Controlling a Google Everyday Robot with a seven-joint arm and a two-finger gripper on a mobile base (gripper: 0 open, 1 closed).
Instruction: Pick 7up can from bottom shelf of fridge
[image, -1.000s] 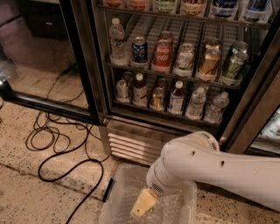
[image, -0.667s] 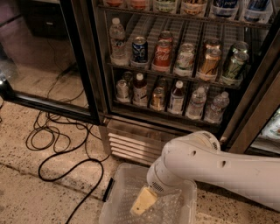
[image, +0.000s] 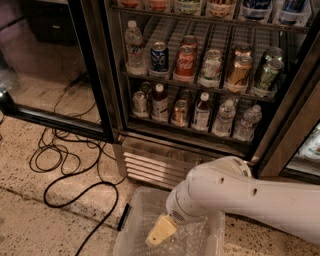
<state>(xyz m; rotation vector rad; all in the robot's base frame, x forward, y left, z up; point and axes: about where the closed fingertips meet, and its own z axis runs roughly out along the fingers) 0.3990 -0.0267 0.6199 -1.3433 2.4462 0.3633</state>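
Unmoved, gripper (image: 155, 239) hangs over plastic bin (image: 131, 235), fingers open; 7up can (image: 139, 102) on bottom shelf (image: 192, 129).

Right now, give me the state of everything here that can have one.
fridge: door swung open.
7up can: upright, far left on the bottom shelf, untouched.
gripper: low, outside the fridge, over the plastic bin, well away from the can.
plastic bin: lidless, on the floor.
cable: lying loose on the floor.
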